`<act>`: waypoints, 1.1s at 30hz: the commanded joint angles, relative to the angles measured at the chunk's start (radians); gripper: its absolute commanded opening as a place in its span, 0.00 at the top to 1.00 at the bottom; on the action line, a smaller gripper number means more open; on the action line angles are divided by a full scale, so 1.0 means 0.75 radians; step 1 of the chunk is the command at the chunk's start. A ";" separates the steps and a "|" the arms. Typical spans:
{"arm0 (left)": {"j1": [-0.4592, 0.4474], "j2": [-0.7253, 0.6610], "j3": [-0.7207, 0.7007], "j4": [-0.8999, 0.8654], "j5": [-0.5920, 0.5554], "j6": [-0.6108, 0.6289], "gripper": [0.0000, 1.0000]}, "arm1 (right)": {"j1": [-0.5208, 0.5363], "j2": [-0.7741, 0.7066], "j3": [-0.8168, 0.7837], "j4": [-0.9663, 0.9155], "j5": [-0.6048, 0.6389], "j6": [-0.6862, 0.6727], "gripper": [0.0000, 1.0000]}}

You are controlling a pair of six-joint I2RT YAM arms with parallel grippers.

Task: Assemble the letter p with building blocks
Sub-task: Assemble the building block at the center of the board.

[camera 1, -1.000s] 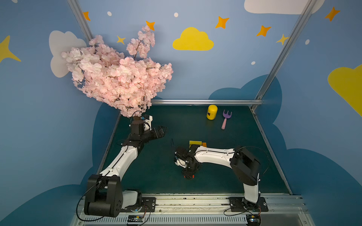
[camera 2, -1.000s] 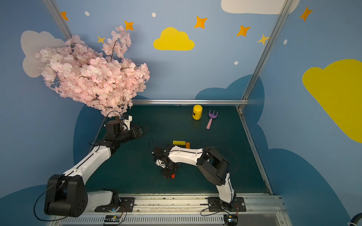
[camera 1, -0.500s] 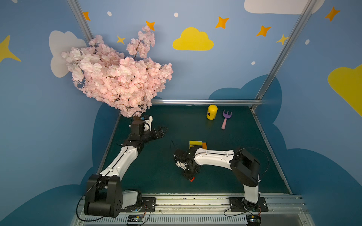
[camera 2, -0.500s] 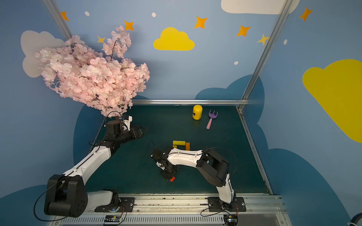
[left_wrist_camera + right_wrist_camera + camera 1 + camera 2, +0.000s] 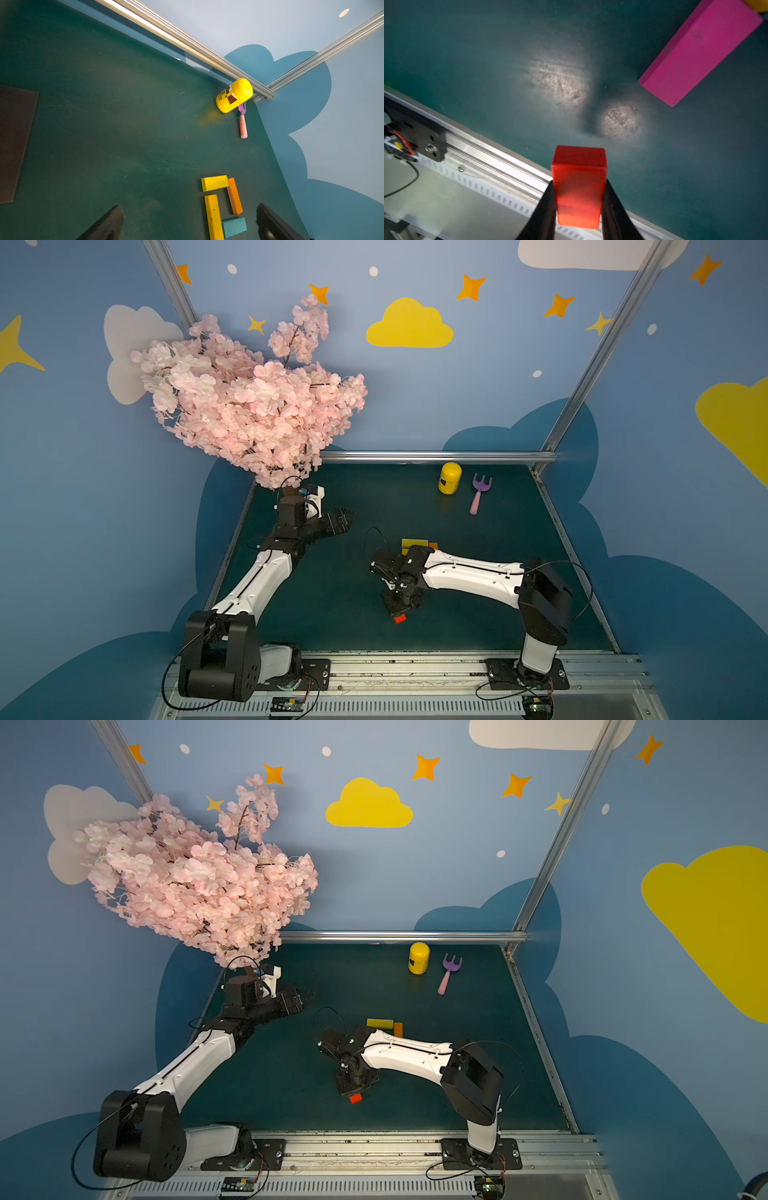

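- On a dark green table mat (image 5: pixel 332 593), walled in by blue panels painted with clouds and stars, two white-and-black robot arms reached in from a rail at the front edge.
- The right gripper (image 5: pixel 579 185) was clamped on the red block (image 5: pixel 579 166), one black finger pressed against each long side.
- In both top views, the free end of that block poked out from under the gripper, near the front of the mat. Whether it touched the mat could not be told.
- The magenta block (image 5: pixel 699 52) lay flat on the mat, apart from the red one (seen only in the right wrist view).
- The left gripper (image 5: pixel 345 516) hovered at the back left of the mat, under a pink blossom tree (image 5: pixel 249 406). Its jaws stood wide apart with nothing between them.
- Part of the letter p (image 5: pixel 224 203) lay near the middle of the mat, shown best in the left wrist view.
- The short yellow block (image 5: pixel 215 182) sat crosswise at one end of the long yellow block (image 5: pixel 214 218), with a narrow gap between them.
- The orange block (image 5: pixel 234 196) touched the short yellow block's end and ran alongside the long one.
- The teal block (image 5: pixel 233 227) sat against the long yellow block, just past the orange block's other end.
- A yellow can (image 5: pixel 449 483) stood near the back edge, with a purple-pink toy rake (image 5: pixel 478 493) just beside it.
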 commanded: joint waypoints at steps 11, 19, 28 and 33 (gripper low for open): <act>0.006 -0.050 0.022 0.025 0.085 0.013 0.00 | -0.074 0.078 -0.167 0.182 -0.124 0.254 0.77; 0.007 -0.051 0.015 0.033 0.084 0.009 0.00 | -0.106 0.127 -0.152 0.141 -0.101 0.236 0.79; 0.006 -0.038 0.011 0.037 0.085 0.012 0.00 | -0.141 0.186 -0.137 0.111 -0.078 0.213 0.81; 0.008 -0.037 0.008 0.039 0.084 0.015 0.00 | -0.150 0.193 -0.142 0.095 -0.050 0.227 0.83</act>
